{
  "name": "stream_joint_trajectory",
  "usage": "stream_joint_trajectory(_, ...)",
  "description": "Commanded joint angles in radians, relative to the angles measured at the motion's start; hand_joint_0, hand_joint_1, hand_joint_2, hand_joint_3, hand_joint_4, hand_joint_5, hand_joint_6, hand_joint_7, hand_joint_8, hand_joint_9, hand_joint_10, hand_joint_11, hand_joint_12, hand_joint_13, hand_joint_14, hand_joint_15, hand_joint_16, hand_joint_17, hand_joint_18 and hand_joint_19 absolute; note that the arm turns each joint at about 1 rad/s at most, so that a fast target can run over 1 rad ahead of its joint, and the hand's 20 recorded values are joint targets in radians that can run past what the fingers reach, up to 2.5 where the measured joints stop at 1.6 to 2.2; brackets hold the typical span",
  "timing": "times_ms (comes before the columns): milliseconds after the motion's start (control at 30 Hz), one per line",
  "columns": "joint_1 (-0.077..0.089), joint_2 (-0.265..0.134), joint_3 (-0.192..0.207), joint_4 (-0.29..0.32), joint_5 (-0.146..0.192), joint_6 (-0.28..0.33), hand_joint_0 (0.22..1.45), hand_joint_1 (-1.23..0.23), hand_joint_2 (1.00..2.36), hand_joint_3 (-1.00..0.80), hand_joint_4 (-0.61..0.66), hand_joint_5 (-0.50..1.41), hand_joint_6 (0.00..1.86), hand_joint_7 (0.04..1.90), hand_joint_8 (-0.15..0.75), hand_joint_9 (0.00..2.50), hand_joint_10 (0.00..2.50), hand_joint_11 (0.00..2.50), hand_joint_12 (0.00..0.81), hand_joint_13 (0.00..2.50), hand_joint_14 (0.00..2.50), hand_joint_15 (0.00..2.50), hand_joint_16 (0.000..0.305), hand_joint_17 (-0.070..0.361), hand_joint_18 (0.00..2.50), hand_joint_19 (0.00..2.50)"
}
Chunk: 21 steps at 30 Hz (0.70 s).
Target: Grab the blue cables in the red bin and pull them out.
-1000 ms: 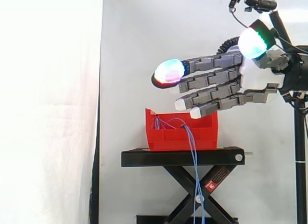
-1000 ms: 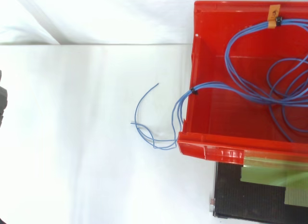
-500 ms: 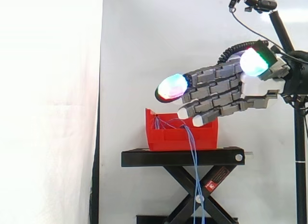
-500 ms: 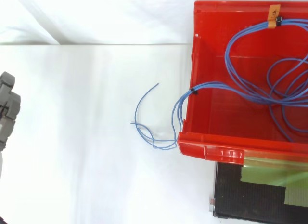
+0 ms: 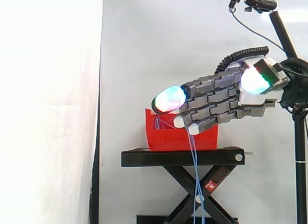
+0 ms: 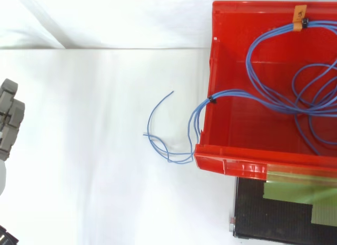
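The red bin (image 5: 166, 137) stands on a black scissor stand (image 5: 183, 157). Blue cables (image 6: 287, 100) lie coiled inside the bin (image 6: 227, 164); a bundle drapes over its left wall, and loose ends (image 6: 158, 135) hang outside. In the side view the cables (image 5: 195, 176) drop from the bin down past the stand. My hand (image 5: 250, 91) hovers in front of the bin, tilted down to the left. Its fingers (image 5: 211, 96) are nearly straight and hold nothing, with the lower fingertips well away from the bin's rim. In the top view, grey fingers (image 6: 9, 118) show at the left edge, well away from the bin.
A white curtain hangs behind the work. A black tripod pole (image 5: 301, 151) with a small camera on top stands at the right edge of the side view. The stand's black top (image 6: 274, 218) shows below the bin in the top view.
My hand has dropped and tipped downward toward the bin, its fingers drawing closer together. The cables and the bin have not moved.
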State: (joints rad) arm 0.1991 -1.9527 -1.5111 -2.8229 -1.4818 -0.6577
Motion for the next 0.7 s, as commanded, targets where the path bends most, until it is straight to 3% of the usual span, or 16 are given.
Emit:
stream_joint_trajectory(0,0.000,-0.020,0.000,0.022,-0.003,-0.044,0.76,-0.70,1.00,-1.00,0.17,0.22,0.01,0.19,0.221,0.09,0.00,0.16,0.329,0.00,0.01,0.25,0.051,0.115,0.00,0.41)
stream_joint_trajectory(100,-0.001,-0.048,0.000,0.057,-0.018,-0.059,0.76,-0.70,1.00,-1.00,0.17,0.22,0.01,0.19,0.222,0.09,0.00,0.16,0.329,0.00,0.01,0.25,0.051,0.115,0.00,0.42)
stream_joint_trajectory(200,-0.004,-0.095,0.014,0.135,-0.048,-0.059,0.76,-0.70,1.00,-1.00,0.17,0.22,0.01,0.19,0.221,0.09,0.00,0.16,0.328,0.00,0.01,0.25,0.051,0.115,0.00,0.42)
stream_joint_trajectory(267,-0.004,-0.114,0.051,0.132,-0.066,-0.064,0.76,-0.70,1.00,-1.00,0.17,0.22,0.01,0.19,0.222,0.09,0.00,0.16,0.329,0.00,0.01,0.25,0.051,0.116,0.00,0.42)
stream_joint_trajectory(367,-0.004,-0.114,0.066,0.106,-0.077,-0.073,0.76,-0.70,1.00,-1.00,0.17,0.22,0.01,0.19,0.222,0.09,0.00,0.16,0.329,0.00,0.01,0.25,0.051,0.116,0.00,0.42)
stream_joint_trajectory(400,-0.006,-0.114,0.074,0.082,-0.077,-0.102,0.76,-0.70,1.00,-1.00,0.17,0.22,0.01,0.19,0.222,0.09,0.00,0.16,0.329,0.00,0.01,0.25,0.051,0.116,0.00,0.42)
stream_joint_trajectory(567,-0.010,-0.114,0.075,0.072,-0.074,-0.196,0.76,-0.70,1.00,-1.00,0.17,0.22,0.01,0.20,0.222,0.10,0.00,0.16,0.329,0.00,0.01,0.25,0.051,0.115,0.00,0.42)
stream_joint_trajectory(667,-0.015,-0.114,0.078,0.076,-0.081,-0.282,0.76,-0.70,1.00,-1.00,0.17,0.22,0.01,0.19,0.222,0.10,0.00,0.16,0.329,0.00,0.01,0.25,0.051,0.115,0.00,0.42)
